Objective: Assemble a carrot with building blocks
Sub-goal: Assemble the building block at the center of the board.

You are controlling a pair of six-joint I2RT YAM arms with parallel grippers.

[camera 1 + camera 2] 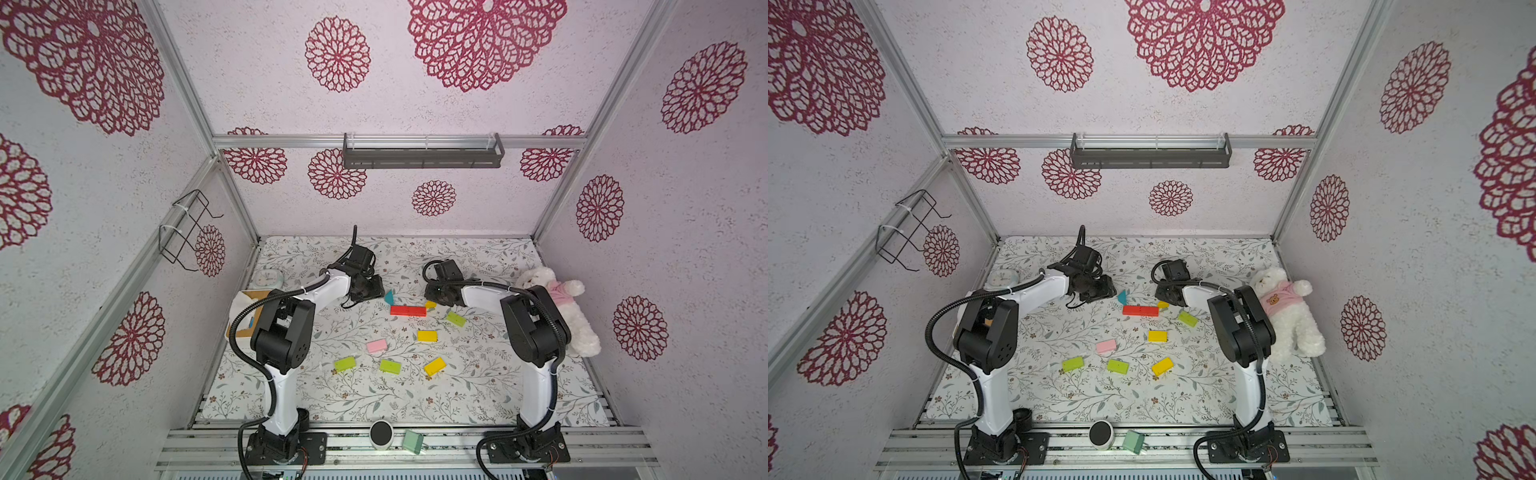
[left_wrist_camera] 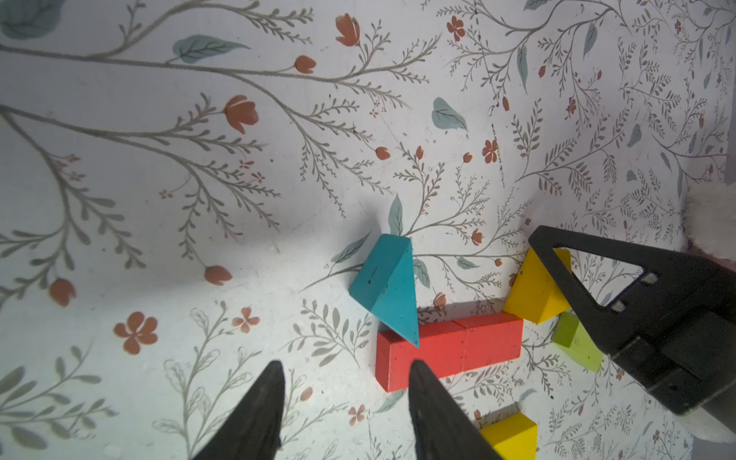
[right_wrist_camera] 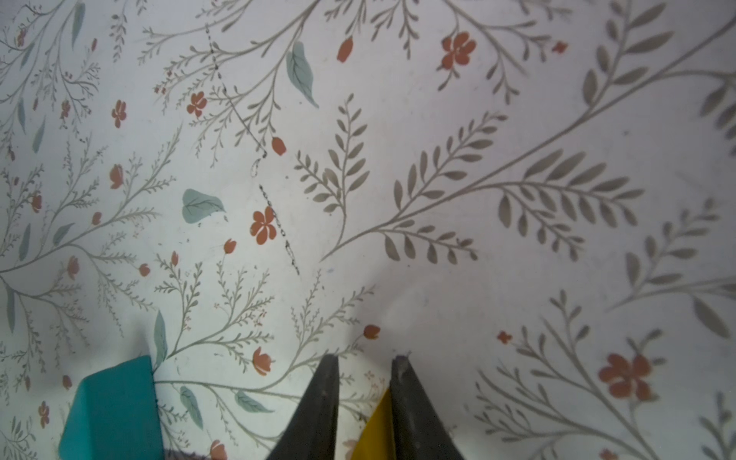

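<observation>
Black left gripper (image 2: 344, 364), jaws spread and empty, hovers just beside the teal triangle (image 2: 388, 286), whose tip touches the left end of the red row (image 2: 458, 350). This row is a laid part of the carrot and lies between the two grippers. At its right end the right gripper (image 3: 364, 360) pinches the yellow triangle (image 2: 531, 290). Judged best: seat this leaf against the row, mirroring the teal one, then release without nudging the row

Ten building blocks (image 1: 1106, 345) are showing on the tabletop (image 1: 478, 386): two red bricks (image 1: 399, 310) (image 1: 417, 311), one pink brick (image 1: 377, 345), two yellow bricks (image 1: 427, 336) (image 1: 434, 366), three lime-green bricks (image 1: 456, 318) (image 1: 345, 364) (image 1: 390, 366), one teal triangle (image 1: 389, 297) and one yellow triangle (image 1: 430, 305). One plush bear (image 1: 577, 324) and one mint-green block (image 1: 412, 441) are also sitting in view.
</observation>
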